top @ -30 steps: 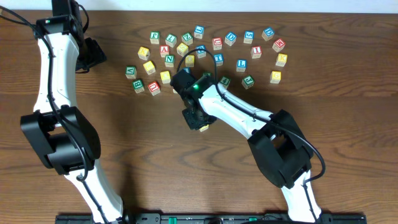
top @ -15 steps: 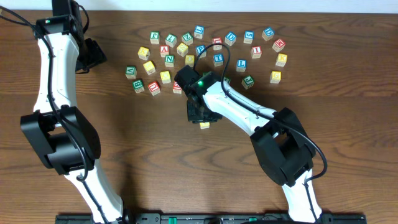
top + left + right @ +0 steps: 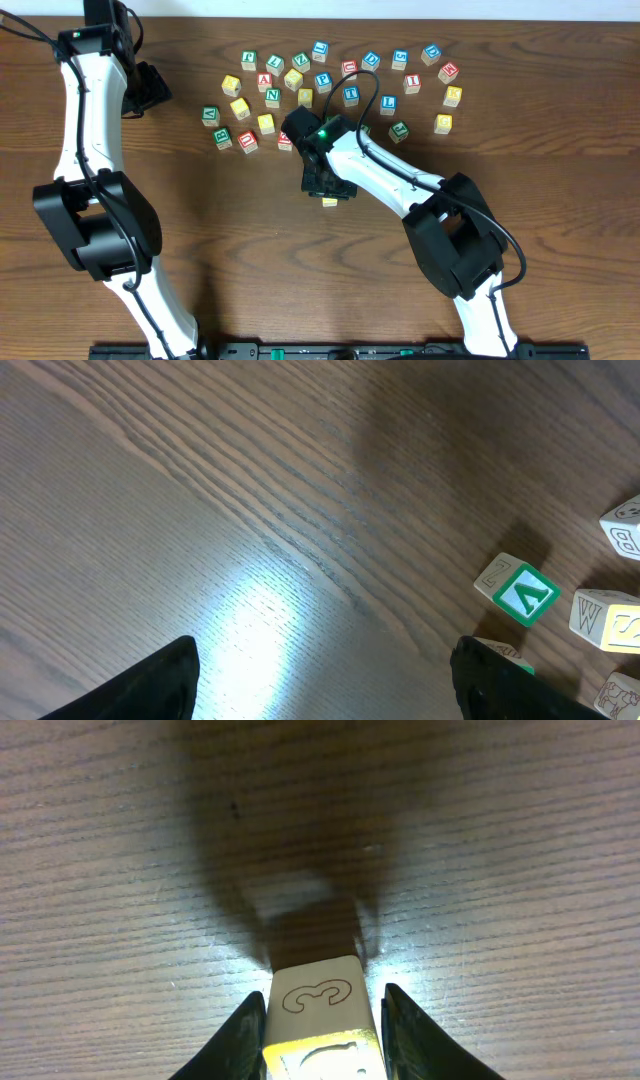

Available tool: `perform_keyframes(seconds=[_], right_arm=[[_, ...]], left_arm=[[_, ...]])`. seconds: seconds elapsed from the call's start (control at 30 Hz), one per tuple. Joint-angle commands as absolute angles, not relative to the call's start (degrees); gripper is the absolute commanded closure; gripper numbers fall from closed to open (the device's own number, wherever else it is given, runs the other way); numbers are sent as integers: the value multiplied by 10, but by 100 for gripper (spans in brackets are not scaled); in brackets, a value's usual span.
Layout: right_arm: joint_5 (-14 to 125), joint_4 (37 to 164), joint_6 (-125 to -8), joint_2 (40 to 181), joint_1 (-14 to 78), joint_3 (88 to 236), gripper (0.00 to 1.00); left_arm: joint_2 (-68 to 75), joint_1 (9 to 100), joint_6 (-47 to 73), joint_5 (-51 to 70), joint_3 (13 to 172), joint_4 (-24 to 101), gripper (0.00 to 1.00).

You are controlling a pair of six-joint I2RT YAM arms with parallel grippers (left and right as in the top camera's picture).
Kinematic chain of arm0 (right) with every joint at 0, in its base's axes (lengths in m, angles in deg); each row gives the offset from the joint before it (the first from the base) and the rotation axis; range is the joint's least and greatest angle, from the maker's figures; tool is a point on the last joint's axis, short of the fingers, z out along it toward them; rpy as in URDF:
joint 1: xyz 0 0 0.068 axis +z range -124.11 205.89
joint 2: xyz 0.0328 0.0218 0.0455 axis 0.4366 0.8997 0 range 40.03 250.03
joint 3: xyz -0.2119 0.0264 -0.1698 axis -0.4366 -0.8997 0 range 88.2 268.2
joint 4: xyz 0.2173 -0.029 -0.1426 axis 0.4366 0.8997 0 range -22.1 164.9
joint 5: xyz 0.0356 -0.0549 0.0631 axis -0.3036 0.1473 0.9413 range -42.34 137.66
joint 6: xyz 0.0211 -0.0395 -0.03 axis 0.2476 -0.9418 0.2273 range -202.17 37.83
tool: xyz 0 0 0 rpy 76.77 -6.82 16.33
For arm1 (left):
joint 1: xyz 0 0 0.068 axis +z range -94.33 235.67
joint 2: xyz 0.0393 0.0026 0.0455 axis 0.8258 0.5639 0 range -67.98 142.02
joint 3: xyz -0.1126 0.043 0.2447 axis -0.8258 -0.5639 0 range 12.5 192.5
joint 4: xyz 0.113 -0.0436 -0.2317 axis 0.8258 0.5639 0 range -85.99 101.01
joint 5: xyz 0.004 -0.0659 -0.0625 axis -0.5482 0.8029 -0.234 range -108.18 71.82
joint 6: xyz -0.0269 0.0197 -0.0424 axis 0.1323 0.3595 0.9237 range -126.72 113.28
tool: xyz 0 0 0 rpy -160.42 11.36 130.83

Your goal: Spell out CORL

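- Near the middle of the desk (image 3: 250,260), a little toward its far edge, the right pincer (image 3: 326,192) is clenched on a yellow-sided block (image 3: 329,202).
- From the right wrist, that block is squeezed between both fingers (image 3: 245,1035). Its pale upper face carries a curled outline mark that I cannot read for sure.
- Whether the block rests on the wood or hangs just above it cannot be told.
- Toward the far left corner, the left pincer (image 3: 150,88) hangs released, with its fingers wide apart over bare wood and nothing between them.
- Along the far edge, loose letter blocks (image 3: 371,62) are scattered in a band, and the held block is apart from them on the near side.
- The left wrist view catches a green V block (image 3: 520,592) just beside a W block (image 3: 598,612).
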State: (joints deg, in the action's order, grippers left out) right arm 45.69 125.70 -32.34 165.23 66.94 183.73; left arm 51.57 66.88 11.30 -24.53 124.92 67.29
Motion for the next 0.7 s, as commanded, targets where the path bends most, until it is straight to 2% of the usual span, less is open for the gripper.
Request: perform_keyframes(seconds=[0.0,0.4,0.67], right_arm=[[448,1262,-310,1658,672,1848,69],[457,1253,-264,1658,666,1848,73],[458,1250,-292,1657,659,1849,60]], left_arm=[[522,669,114,-248,1252,678,21],[522,669,114,-248,1252,678,21],[522,669,114,-249,1252,678,21]])
